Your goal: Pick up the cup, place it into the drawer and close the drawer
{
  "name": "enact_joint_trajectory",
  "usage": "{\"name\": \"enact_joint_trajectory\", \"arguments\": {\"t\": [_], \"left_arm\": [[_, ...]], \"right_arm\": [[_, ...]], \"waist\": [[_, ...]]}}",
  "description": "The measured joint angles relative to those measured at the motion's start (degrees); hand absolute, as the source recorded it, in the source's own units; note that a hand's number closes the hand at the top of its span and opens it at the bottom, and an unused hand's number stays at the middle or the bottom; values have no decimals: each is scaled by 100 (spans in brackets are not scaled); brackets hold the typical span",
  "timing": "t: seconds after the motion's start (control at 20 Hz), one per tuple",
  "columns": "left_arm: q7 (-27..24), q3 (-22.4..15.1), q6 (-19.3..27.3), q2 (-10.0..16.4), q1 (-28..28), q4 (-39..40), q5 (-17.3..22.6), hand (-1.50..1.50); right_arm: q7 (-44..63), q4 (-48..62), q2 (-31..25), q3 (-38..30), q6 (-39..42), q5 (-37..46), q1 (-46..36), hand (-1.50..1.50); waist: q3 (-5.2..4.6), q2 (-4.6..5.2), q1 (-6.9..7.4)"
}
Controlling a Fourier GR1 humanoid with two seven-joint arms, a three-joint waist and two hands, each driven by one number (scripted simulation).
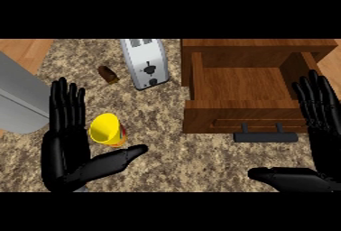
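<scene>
While the yellow cup (106, 129) stands ungrasped at lower left beside the open left robot hand (63, 149), the right robot hand (326, 131) rests open by the open drawer (220, 115) at right.

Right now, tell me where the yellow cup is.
In the head view the yellow cup sits on the counter at left, just right of the open left hand, below the toaster and left of the open drawer.

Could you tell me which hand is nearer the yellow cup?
The left hand, open right beside the cup; the right hand is far off by the open drawer.
</scene>
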Motion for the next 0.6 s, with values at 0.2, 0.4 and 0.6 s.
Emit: {"name": "enact_joint_trajectory", "arguments": {"t": [0.2,0.4,0.6], "left_arm": [[-114,-209,310,-22,244,-10,138,-150],[-343,-147,594,-27,301,349,279,-150],[-840,121,534,-20,694,724,529,-150]], "right_arm": [[-87,206,-21,-133,107,-52,-84,-150],[-61,254,-11,-186,149,-63,-175,-150],[20,205,-57,-285,206,-131,-202,-150]], "waist": [[-2,-5,19],[-2,-4,20],[-3,-5,27]]}}
